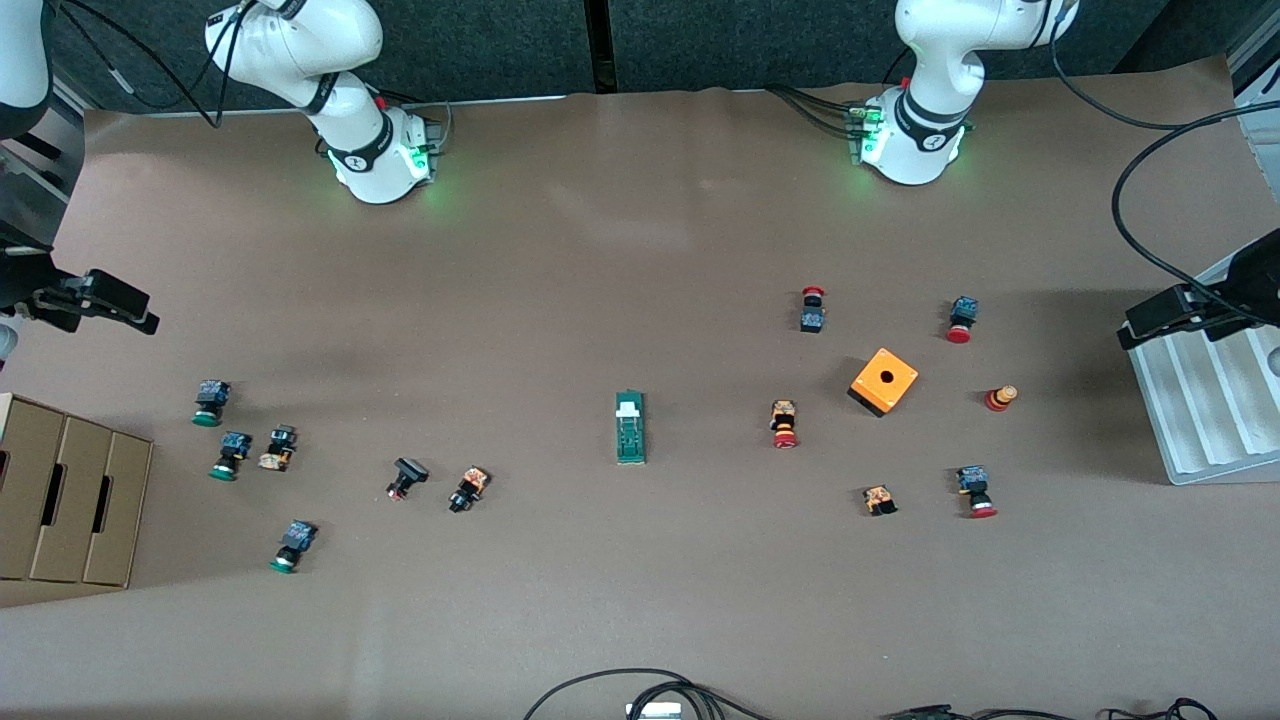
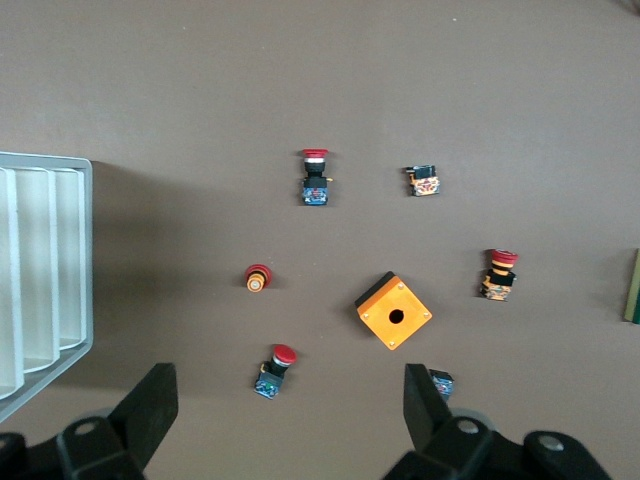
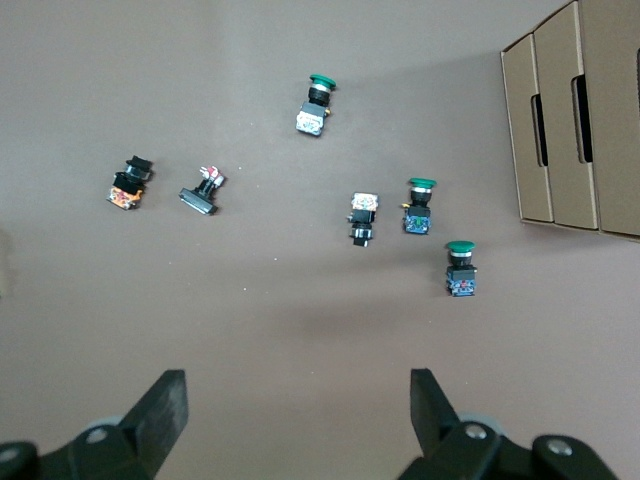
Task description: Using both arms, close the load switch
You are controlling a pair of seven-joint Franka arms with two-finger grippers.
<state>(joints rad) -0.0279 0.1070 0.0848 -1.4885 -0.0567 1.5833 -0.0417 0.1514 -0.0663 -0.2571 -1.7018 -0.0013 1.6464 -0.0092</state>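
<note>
The load switch [image 1: 630,428] lies mid-tabletop [image 1: 620,250], untouched. The left gripper [image 2: 290,405] and the right gripper [image 3: 298,410] hover with jaws fully open, empty.

The brown table [image 1: 640,250] is strewn with parts. The load switch [image 1: 630,427] lies midway between both raised pincers; red push buttons [image 1: 785,424] and an orange box [image 1: 884,381] lie below the left gripper [image 2: 290,400], green-capped buttons [image 1: 210,402] and cardboard boxes [image 1: 70,500] below the right gripper [image 3: 298,410].

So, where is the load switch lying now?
In the front view the load switch lies flat mid-table, between the two clusters of push buttons, with the orange box toward the left arm's end. Neither hand is near it.
</note>
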